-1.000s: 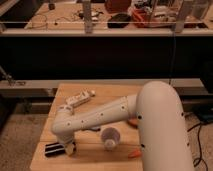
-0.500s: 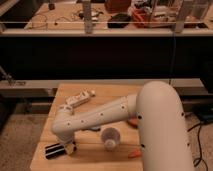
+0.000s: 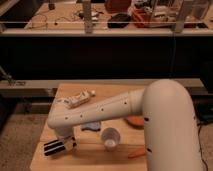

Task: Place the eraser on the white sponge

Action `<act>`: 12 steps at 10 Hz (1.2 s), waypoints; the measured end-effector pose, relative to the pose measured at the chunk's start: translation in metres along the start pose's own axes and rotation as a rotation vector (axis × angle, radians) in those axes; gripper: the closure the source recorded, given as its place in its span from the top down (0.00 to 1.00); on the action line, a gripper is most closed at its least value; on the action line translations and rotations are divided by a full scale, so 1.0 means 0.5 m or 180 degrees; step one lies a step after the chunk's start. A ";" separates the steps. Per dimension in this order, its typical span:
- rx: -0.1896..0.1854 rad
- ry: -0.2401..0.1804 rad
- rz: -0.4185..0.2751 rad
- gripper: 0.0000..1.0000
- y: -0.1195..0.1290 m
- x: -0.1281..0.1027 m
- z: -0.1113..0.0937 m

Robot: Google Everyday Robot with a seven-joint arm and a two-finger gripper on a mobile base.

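Observation:
The eraser point(image 3: 53, 148), a small black block with pale stripes, is held in my gripper just above the front left corner of the wooden table point(image 3: 115, 92). My gripper point(image 3: 67, 143) is low over the table right at the eraser's right end, reached down from the big white arm point(image 3: 110, 110). The white sponge point(image 3: 77, 100), an off-white oblong block, lies at the back left of the table, well apart from the eraser and the gripper.
A small blue lump point(image 3: 90, 126) lies under the arm. A round white cup point(image 3: 110, 138) stands at the front middle. An orange piece point(image 3: 136, 153) lies at the front right, a brownish-orange thing point(image 3: 133, 122) behind it. A dark shelf point(image 3: 100, 30) stands beyond the table.

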 end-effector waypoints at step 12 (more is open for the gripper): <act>0.0058 0.0098 0.0100 0.00 -0.050 0.089 -0.110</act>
